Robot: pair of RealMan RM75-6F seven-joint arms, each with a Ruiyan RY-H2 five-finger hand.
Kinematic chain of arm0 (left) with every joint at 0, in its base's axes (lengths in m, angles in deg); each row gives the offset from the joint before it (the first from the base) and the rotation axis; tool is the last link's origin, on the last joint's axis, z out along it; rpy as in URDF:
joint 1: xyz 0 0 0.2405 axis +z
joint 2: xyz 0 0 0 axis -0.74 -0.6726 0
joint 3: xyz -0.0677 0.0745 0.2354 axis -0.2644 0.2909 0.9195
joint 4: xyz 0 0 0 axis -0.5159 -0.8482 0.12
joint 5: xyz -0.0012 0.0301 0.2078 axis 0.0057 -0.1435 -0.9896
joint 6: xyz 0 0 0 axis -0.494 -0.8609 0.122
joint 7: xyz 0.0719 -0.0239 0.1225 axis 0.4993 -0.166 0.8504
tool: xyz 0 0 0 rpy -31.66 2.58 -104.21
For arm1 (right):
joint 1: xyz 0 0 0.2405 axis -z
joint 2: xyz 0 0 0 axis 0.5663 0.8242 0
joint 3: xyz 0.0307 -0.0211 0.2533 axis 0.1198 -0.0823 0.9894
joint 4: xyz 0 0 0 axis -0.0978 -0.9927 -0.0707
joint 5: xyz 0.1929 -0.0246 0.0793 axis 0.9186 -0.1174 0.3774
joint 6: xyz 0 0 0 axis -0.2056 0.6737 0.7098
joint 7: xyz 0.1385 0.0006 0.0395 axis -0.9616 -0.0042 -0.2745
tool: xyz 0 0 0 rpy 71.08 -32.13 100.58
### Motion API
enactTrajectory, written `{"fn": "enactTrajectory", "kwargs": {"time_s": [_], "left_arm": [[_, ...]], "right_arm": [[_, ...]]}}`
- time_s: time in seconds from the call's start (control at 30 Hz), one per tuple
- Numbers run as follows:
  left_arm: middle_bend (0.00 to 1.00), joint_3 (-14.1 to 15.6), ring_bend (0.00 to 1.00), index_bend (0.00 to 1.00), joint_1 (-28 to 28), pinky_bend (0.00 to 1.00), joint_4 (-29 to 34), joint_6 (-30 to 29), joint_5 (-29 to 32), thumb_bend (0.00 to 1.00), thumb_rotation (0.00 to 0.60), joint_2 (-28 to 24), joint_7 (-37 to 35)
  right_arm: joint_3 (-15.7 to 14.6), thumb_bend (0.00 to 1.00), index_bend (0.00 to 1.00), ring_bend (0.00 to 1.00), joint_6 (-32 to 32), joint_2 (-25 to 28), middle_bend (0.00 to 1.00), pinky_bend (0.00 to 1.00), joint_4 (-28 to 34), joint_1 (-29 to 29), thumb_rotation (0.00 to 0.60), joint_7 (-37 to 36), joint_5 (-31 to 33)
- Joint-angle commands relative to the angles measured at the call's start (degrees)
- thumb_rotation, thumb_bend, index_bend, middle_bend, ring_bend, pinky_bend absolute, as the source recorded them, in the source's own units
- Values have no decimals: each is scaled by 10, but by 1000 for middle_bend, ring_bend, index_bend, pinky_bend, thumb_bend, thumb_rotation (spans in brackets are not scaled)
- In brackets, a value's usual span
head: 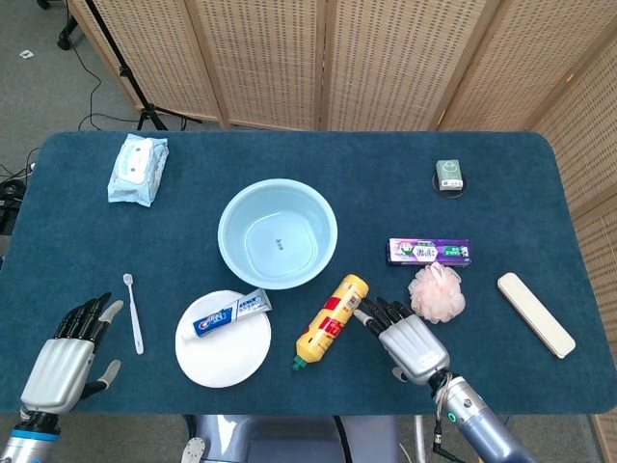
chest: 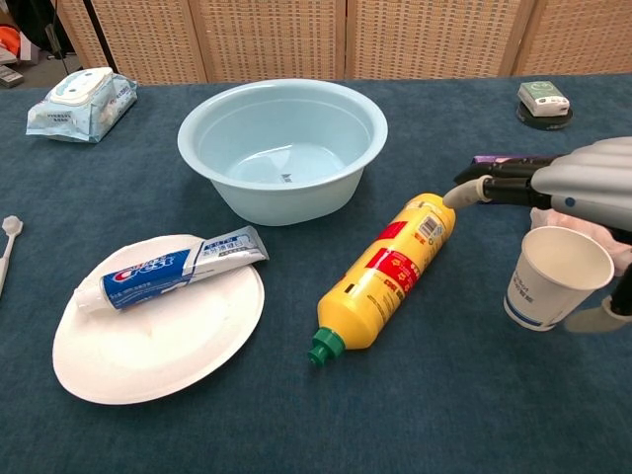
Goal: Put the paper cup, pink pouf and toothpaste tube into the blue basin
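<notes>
The blue basin stands mid-table with nothing in it. A toothpaste tube lies on a white plate in front of it. The pink pouf sits to the right. In the chest view the paper cup stands upright; the head view hides it under my right hand. That hand hovers over the cup, fingers stretched toward the yellow bottle and thumb beside the cup, holding nothing. My left hand hovers open near the front left edge.
A yellow bottle lies between plate and cup. A purple box sits behind the pouf. A toothbrush, a wipes pack, a small green item and a beige case are spread around.
</notes>
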Motion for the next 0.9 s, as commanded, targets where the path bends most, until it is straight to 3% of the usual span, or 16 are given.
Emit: {"fn": "enactTrajectory", "kwargs": {"time_s": [0.03,0.43,0.77,0.9], "left_arm": [[0,0,0,5,0,106,0,1,1,327,600,0,-1],[0,3,0,5,0,106,2,2,-7,328,600,-3,-4],[0,8,0,5,0,106,2,7,-12,327,600,2,2],[0,9,0,5,0,106,2,8,-13,328,600,2,4]], "right_arm": [[2,129,89,0,-4,-10,0,156,-4,-15,600,14,22],[-8,131,92,0,-5,-36,0,156,-45,-56,600,37,93],[-15,131,130,2,7,-21,3,158,-56,-75,600,33,124],[-21,156,231,110,13,-11,91,245,-43,-81,600,39,156]]}}
